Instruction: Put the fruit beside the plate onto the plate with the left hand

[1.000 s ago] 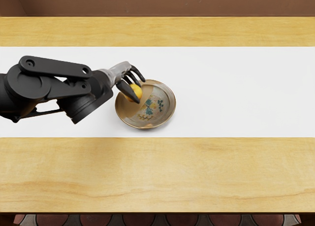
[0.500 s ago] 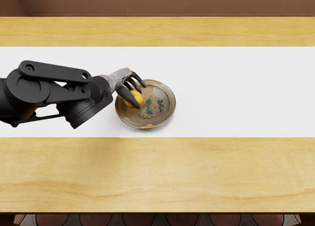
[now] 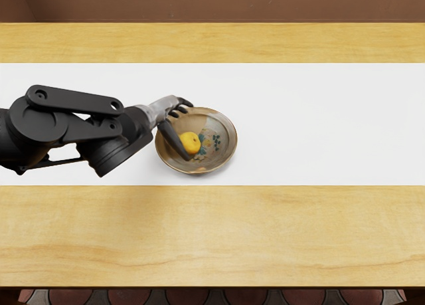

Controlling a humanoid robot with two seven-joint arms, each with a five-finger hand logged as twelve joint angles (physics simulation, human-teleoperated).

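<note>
One second back the left hand (image 3: 170,117) had its fingers curled over the fruit (image 3: 190,143) at the plate's left edge. Now they've opened up and hold nothing: the upper fingers are back over the rim, and one dark finger lies right beside the fruit, maybe brushing it, can't tell. The fruit sits on its own inside the plate (image 3: 226,133), a bit left of centre, so I'd call the drop done, with only the arm left to pull clear. It's small, round, smooth and yellow-orange, and it might roll a little in that shallow dish.
</note>
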